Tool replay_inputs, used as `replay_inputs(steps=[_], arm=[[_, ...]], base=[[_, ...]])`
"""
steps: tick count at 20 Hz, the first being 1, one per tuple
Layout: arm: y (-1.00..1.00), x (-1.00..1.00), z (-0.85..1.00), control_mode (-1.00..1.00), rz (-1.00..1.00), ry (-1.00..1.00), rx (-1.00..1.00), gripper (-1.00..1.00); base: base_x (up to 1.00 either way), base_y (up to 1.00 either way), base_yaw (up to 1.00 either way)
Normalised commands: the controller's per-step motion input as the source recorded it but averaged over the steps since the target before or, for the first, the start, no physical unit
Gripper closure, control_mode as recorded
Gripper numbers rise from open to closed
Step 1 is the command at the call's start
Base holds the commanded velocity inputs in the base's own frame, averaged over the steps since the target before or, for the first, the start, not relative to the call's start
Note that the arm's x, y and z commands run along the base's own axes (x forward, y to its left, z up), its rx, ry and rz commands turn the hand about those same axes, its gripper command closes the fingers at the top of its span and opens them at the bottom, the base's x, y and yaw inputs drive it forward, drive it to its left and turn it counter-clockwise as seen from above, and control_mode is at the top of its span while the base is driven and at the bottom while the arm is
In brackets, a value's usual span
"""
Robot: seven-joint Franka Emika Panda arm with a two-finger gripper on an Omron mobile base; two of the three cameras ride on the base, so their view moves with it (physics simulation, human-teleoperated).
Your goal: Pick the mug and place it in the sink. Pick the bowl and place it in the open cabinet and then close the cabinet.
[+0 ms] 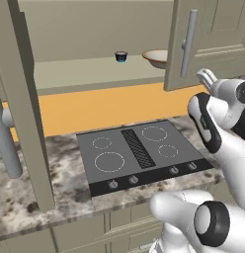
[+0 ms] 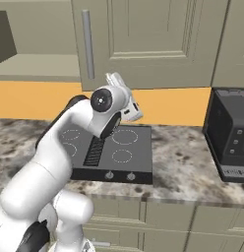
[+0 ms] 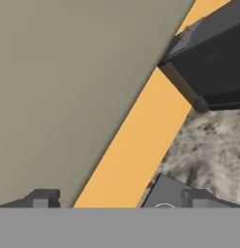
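The cream bowl (image 1: 156,58) with its orange-brown rim sits on the floor of the open cabinet (image 1: 85,74), its right part hidden behind the right door (image 1: 213,44). My gripper (image 1: 206,77) is raised just in front of that door's lower edge, also seen in the right base view (image 2: 114,78). In the hand view the gripper (image 3: 119,201) is open, its fingertips (image 3: 42,198) far apart with nothing between them, facing the grey-green door panel (image 3: 68,87). The mug and the sink are out of view.
A tiny dark blue cup (image 1: 121,56) stands in the cabinet left of the bowl. The left door (image 1: 25,108) swings out over the marble counter (image 1: 65,183). A black cooktop (image 1: 139,153) lies below the arm. A black appliance (image 2: 229,133) stands at the right.
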Motion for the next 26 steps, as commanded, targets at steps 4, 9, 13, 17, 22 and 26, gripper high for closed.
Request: replay_inputs(steps=[4, 9, 13, 17, 22, 26], arm=[[0.06, 1.00, 0.00, -1.00, 0.00, 0.06, 0.02, -1.00], [0.01, 0.97, 0.00, -1.00, 0.00, 0.12, 0.02, -1.00], [0.00, 0.28, 0.00, -1.00, 0.00, 0.08, 0.00, -1.00], [-0.04, -0.44, -0.02, -1.00, -0.03, 0.01, 0.00, -1.00], [-0.06, -0.69, 0.27, -1.00, 0.00, 0.02, 0.08, -1.00], [-0.02, -0.56, 0.21, -1.00, 0.00, 0.03, 0.10, -1.00]], base=[[0.00, 0.00, 0.00], [0.00, 0.00, 0.00], [0.00, 0.00, 0.00], [0.00, 0.00, 0.00], [0.00, 0.00, 0.00], [0.00, 0.00, 0.00]])
